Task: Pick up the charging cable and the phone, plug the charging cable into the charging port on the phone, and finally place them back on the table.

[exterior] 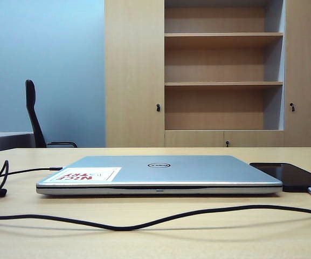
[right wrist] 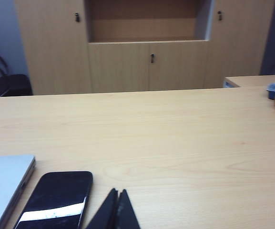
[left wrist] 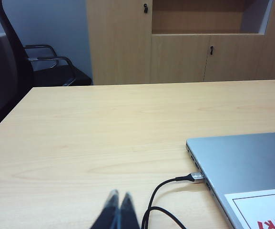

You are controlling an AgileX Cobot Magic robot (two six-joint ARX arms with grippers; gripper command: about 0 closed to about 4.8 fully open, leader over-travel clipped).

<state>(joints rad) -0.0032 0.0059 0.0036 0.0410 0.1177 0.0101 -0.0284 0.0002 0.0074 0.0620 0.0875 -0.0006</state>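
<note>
Both hands are empty with fingers together: left hand (left wrist: 117, 210) near the silver laptop (left wrist: 244, 167), right hand (right wrist: 116, 207) just beside the thin glossy black phone (right wrist: 56, 200) flat on the beige wood-grain counter (exterior: 198, 237). The long thin black charging cable (exterior: 144, 222) meets the phone's near end, so the task looks finished. The charging port itself is too small to confirm.

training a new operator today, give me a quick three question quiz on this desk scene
1. True or false: the long thin black charging cable is plugged into the thin flat black phone.
2. Which lies between the phone and the second thin black cable with a dark plug? A) closed silver laptop B) blue tray C) chair
3. Are the left tool and right tool open or shut?

Key
1. True: its silvery connector sits at the phone's near edge, both on the light wood table.
2. A
3. Both shut, empty, hovering over the table.
</note>
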